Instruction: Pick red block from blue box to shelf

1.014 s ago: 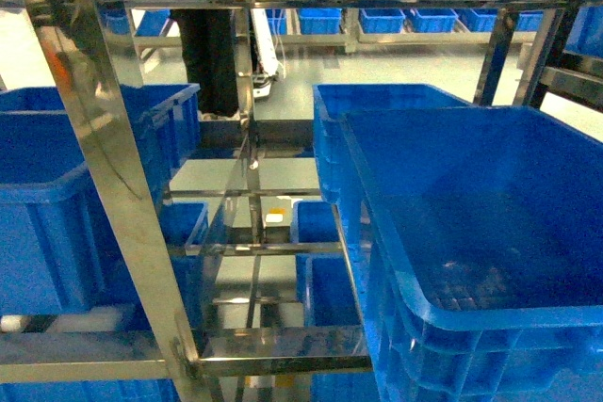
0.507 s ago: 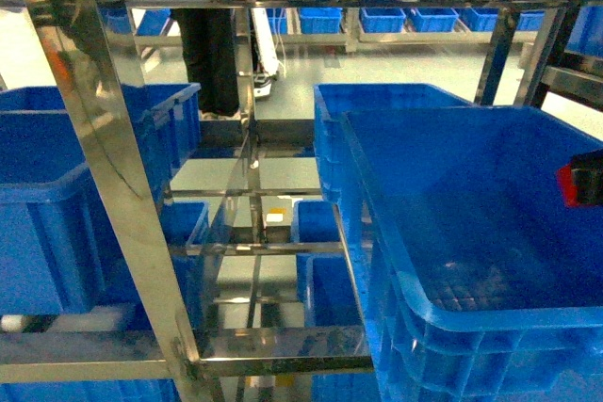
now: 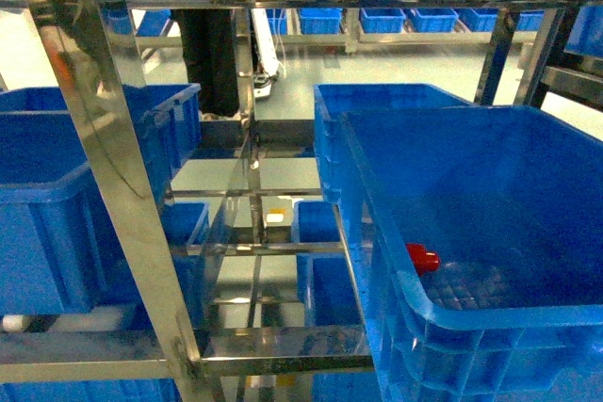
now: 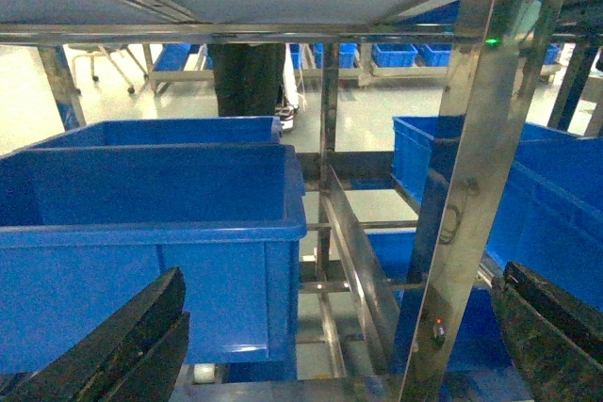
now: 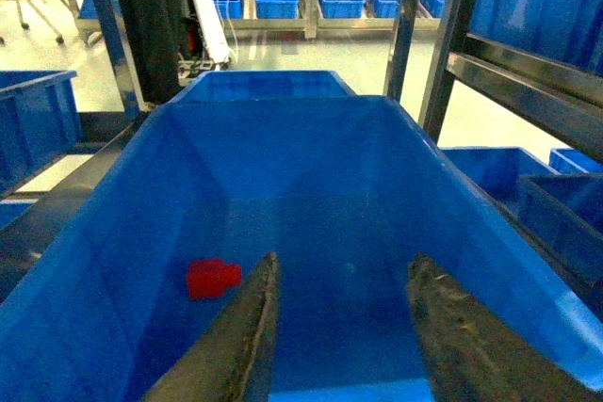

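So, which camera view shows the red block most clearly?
The right wrist view: the red block lies whole on the crate floor, left of the open right claw. The head view shows it smaller, by the left wall. The left wrist view does not show it.

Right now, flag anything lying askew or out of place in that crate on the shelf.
The red block lies tipped on its side on the floor of the dark blue crate, stud pointing sideways, near the crate's left wall. The open right gripper is beside it, not touching. Nothing else stands out.
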